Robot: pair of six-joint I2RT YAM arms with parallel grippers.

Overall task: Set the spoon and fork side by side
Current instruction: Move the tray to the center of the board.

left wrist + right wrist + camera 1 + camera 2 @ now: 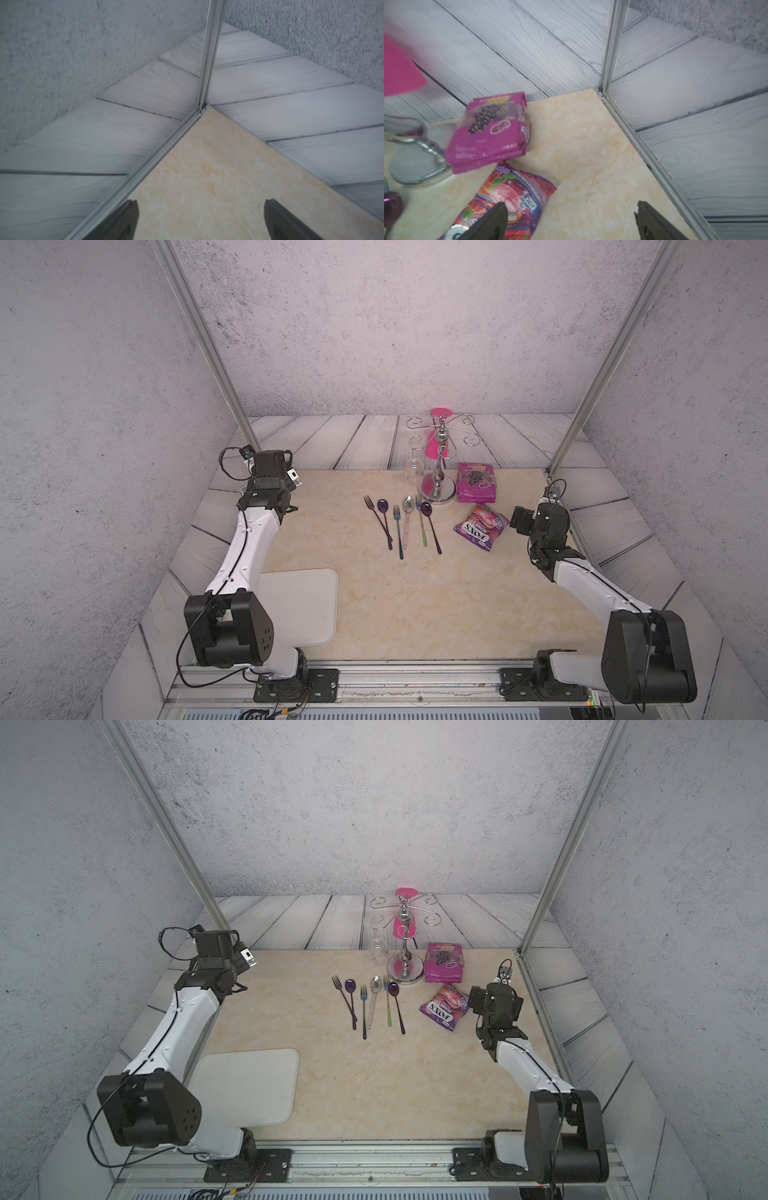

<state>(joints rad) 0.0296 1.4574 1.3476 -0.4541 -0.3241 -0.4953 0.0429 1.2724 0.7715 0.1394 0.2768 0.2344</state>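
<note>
While my right pincer (570, 204) stands wide and empty at the candy bag's (512, 193) edge, my left pincer (201, 200) gapes equally wide over the table (207, 176) corner. Beyond, mid-table, the silver spoon (408, 504) and blue fork (399, 531) lie side by side, before the chrome stand (436, 493).

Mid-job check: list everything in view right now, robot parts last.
metal forks: three; dark purple, blue, rainbow; centre row, alternating with spoons
metal spoons: three; purple, silver, purple; same row
clear wine glass: one; upside down beside stand
chrome glass stand: one; behind the row
pink object: one; behind stand, unclear
magenta grape sweets box: one; beside stand
purple Fox's sweets bag: one; before box
white plastic board: one; near left arm's base
left pincer: one; black; open, empty, far corner
right pincer: one; black; open, empty, beside bag
</note>
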